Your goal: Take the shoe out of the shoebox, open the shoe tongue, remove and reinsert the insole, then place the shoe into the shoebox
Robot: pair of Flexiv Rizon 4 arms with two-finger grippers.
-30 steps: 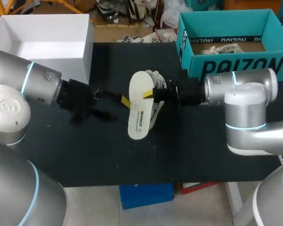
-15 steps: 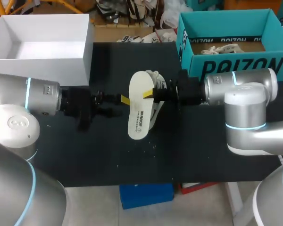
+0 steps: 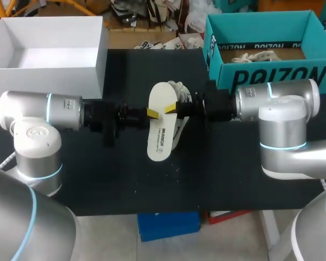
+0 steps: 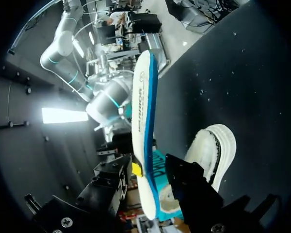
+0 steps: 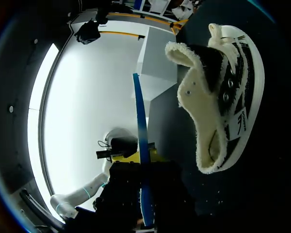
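A white insole (image 3: 160,128) with a blue underside is held about flat above the middle of the dark table. My right gripper (image 3: 173,109) is shut on its edge from the right. My left gripper (image 3: 154,112) comes in from the left with the insole (image 4: 144,121) between its fingers; one yellow tip touches it, and a sliver of gap shows at the other finger, so it is open. The white fleece-lined shoe (image 3: 180,89) lies on the table below the insole, also seen as the shoe (image 5: 223,97) beside my right gripper (image 5: 143,182).
A teal shoebox (image 3: 261,76) stands at the back right with another shoe (image 3: 255,56) inside. A white open box (image 3: 49,70) stands at the back left. The table's front edge runs close below the arms.
My left arm has swung right and straightened toward the insole, and its fingers have narrowed around the insole's edge. The right arm, insole and shoe have kept still.
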